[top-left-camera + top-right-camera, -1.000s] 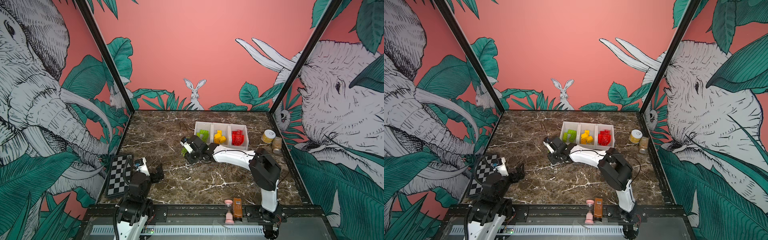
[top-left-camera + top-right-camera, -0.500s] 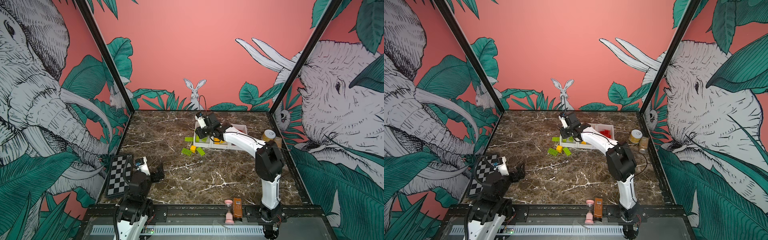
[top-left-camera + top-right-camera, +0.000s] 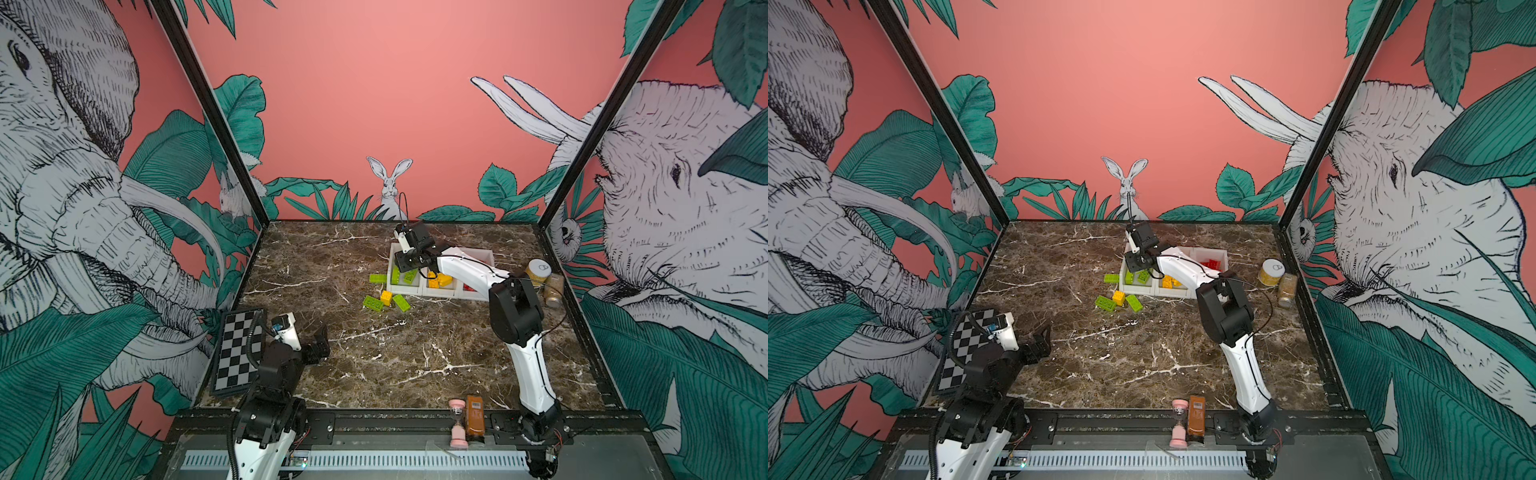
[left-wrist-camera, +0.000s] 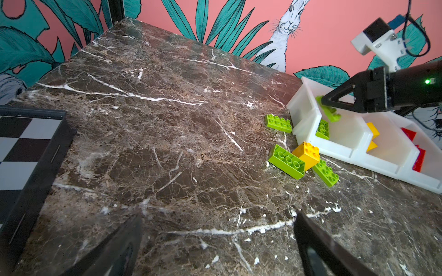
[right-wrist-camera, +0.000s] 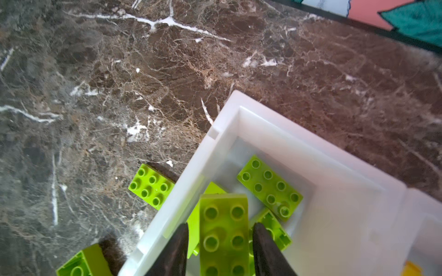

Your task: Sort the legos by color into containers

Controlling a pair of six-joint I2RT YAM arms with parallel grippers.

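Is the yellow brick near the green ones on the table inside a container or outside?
Outside. The yellow brick lies on the table, beside a green brick, in front of the containers.

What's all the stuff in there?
Bins: three, white, back of table.
Loose green bricks: three, beside bins.
Binned green bricks: several, under right pincer.
Loose yellow brick: one, among the green.
Binned yellow bricks: few, middle bin.
Red bricks: few, end bin.
Jar: one, yellowish, white lid, right of bins.
Small jar: one, golden, beside it.
Hourglass: one, pink, front edge.
Bottle: one, brown, beside hourglass.
Chessboard: one, black and white, left edge.
Left pincer: one, black, open, front left.
Right pincer: one, black, open, green brick between jaws.
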